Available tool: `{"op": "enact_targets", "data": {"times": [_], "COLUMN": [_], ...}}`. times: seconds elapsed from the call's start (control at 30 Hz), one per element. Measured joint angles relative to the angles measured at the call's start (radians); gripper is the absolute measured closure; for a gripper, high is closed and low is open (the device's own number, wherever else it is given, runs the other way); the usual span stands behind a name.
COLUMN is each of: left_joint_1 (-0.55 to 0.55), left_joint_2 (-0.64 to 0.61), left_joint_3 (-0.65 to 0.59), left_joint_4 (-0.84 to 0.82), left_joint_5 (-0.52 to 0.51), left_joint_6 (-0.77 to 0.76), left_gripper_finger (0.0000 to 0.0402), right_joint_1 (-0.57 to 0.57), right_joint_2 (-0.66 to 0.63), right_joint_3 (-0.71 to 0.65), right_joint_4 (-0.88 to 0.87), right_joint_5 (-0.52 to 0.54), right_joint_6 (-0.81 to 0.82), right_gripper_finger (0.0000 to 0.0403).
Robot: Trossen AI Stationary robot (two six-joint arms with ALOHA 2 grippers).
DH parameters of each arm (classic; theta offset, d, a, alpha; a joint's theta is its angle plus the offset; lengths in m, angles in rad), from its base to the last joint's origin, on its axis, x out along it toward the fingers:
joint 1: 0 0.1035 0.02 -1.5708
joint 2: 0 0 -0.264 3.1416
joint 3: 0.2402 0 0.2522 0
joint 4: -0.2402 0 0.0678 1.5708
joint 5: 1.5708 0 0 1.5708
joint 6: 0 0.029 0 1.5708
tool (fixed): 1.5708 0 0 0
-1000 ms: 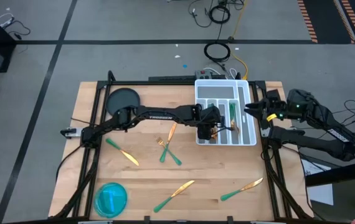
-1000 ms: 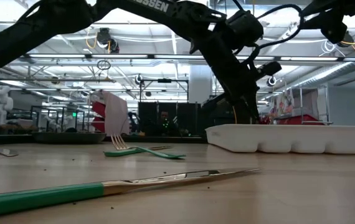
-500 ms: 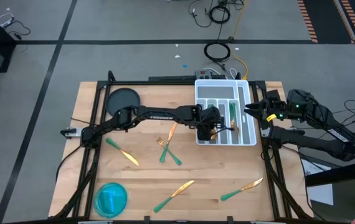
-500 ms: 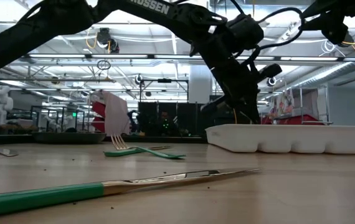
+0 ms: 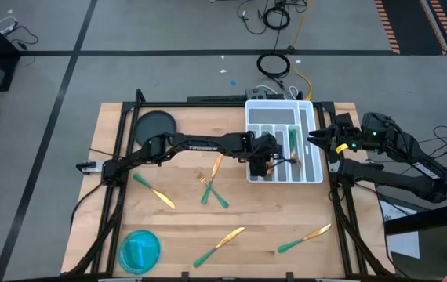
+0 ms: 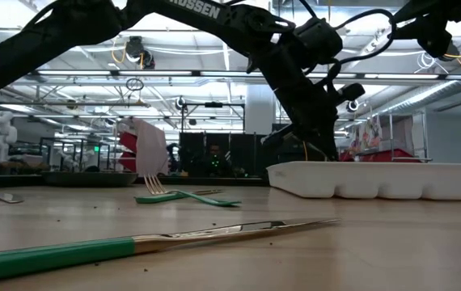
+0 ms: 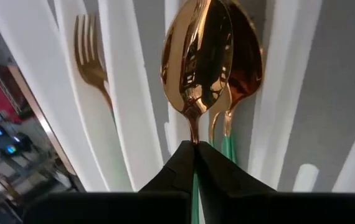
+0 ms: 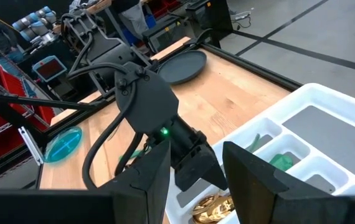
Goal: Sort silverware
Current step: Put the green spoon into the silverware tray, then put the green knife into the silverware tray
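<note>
Nearest the table's front edge, seen from above: a blue bowl (image 5: 139, 250) at the left corner, then a knife (image 5: 218, 247) and a second knife (image 5: 303, 238) lying flat on the bare wood, gold blades and green handles, well apart from each other. Farther in, toward the middle: a third knife (image 5: 154, 191) at the left, and a fork (image 5: 208, 190) crossed over another green-handled piece, gold head up-table. Beyond that, at the white tray's (image 5: 315, 174) near left corner: left gripper (image 5: 265, 166), fingers pressed together on the green handle of a spoon (image 7: 197, 59), gold bowl pointing forward over a tray slot that already holds another spoon (image 7: 242, 62) (the two bowls overlap in the wrist view, so contact between them cannot be told). Two slots over, a fork in the tray (image 7: 90, 56), tines gold. To the tray's right side, above its edge: right gripper (image 5: 316, 138), fingers spread apart and holding nothing, aimed across the tray at the left gripper. At the far left of the table, a dark round plate (image 5: 154, 124), clear of all cutlery.
</note>
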Motion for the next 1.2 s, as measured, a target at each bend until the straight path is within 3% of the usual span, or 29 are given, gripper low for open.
{"op": "enact_targets", "data": {"times": [0.17, 0.37, 0.67, 0.9, 1.03, 1.2], "left_joint_1": [-0.005, -0.007, -0.009, -0.010, -0.001, 0.036], "left_joint_2": [0.000, 0.000, -0.001, -0.037, -0.154, -0.350], "left_joint_3": [0.000, 0.000, 0.000, -0.003, -0.001, -0.001], "left_joint_4": [-0.004, 0.008, 0.000, 0.019, 0.052, -0.107], "left_joint_5": [-0.004, 0.005, -0.008, -0.169, -0.253, -0.367], "left_joint_6": [-0.041, -0.159, -0.172, -0.228, -0.516, -1.138], "left_gripper_finger": [0.0379, 0.0339, 0.0304, 0.0304, 0.0304, 0.0304], "right_joint_1": [0.000, 0.000, 0.000, 0.000, 0.000, 0.000], "right_joint_2": [0.000, 0.000, 0.000, 0.000, 0.000, 0.000], "right_joint_3": [0.000, 0.000, 0.000, 0.000, 0.000, 0.000], "right_joint_4": [0.000, -0.005, -0.038, -0.038, -0.037, -0.036], "right_joint_5": [-0.003, -0.030, -0.015, -0.020, -0.019, -0.004], "right_joint_6": [-0.007, -0.002, 0.000, 0.014, 0.035, 0.039], "right_gripper_finger": [0.0261, 0.0261, 0.0261, 0.0261, 0.0261, 0.0261]}}
